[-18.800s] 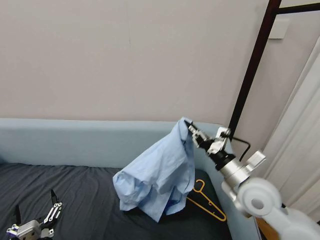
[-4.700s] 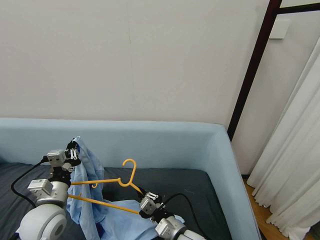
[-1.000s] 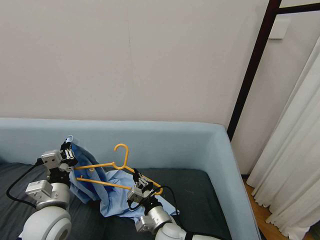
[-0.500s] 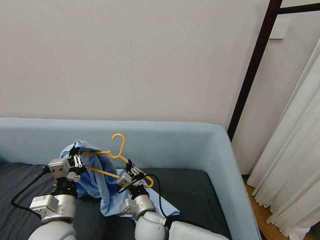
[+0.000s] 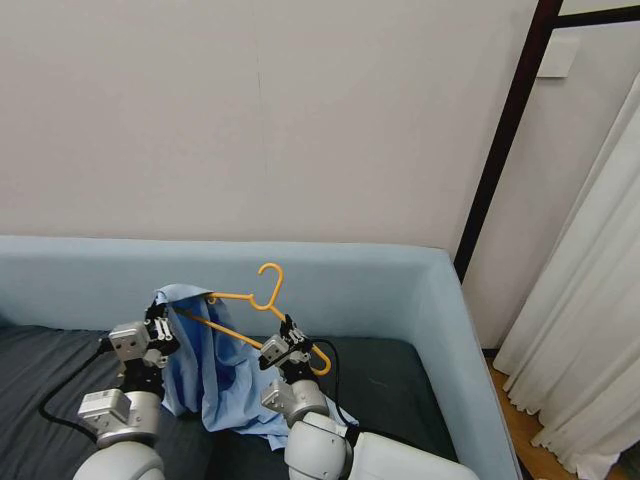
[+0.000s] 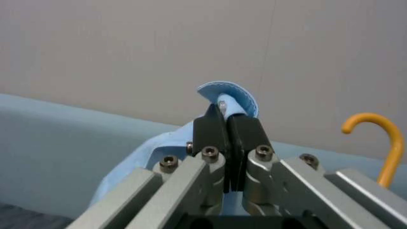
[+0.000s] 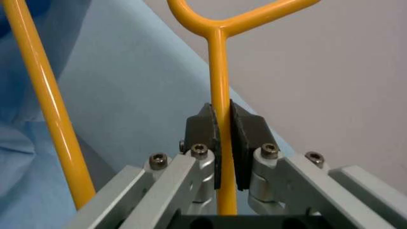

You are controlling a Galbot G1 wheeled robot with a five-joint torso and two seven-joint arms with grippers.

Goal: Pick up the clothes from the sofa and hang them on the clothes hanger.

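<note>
Above the pale-blue padded sofa [image 5: 440,300], the left gripper [image 6: 226,113] pinches its fingers shut on the soft, crumpled blue shirt [image 5: 210,372]. The right gripper [image 7: 220,113] clamps the thin, smooth orange hanger [image 5: 271,290].

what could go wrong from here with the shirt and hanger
The left tool pinches just a thin edge of the shirt; the cloth might slip out.
The right tool grips the hanger on one thin wire, so it may twist in the grip.
The shirt hangs bunched at one end of the hanger and could slide off onto the sofa.
</note>
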